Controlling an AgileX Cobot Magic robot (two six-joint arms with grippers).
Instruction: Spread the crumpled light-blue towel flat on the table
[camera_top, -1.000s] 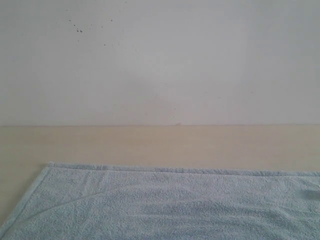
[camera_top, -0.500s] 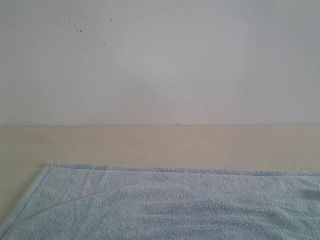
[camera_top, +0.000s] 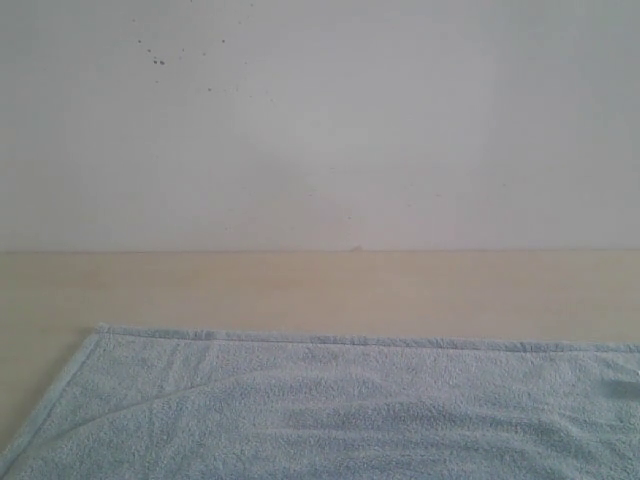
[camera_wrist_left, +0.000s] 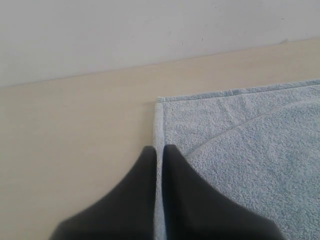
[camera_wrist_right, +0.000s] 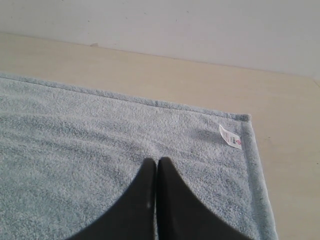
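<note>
The light-blue towel (camera_top: 330, 410) lies spread on the beige table (camera_top: 300, 285), its far hem straight and its far left corner flat; a faint curved crease runs near that corner. Neither gripper shows in the exterior view. In the left wrist view my left gripper (camera_wrist_left: 160, 148) is shut and holds nothing, hovering over the towel's (camera_wrist_left: 250, 145) left hem in front of the corner. My right gripper (camera_wrist_right: 157, 161) is shut and holds nothing, above the towel (camera_wrist_right: 75, 135) a little inside its far right corner, near the small white tag (camera_wrist_right: 230, 136).
A grey-white wall (camera_top: 320, 120) rises straight behind the table's far edge. Bare tabletop (camera_wrist_left: 75, 140) runs left of the towel, and a strip of it (camera_wrist_right: 285, 130) lies right of the towel.
A small dark blur over the towel at the right edge of the exterior view is still there. The towel itself lies as before.
</note>
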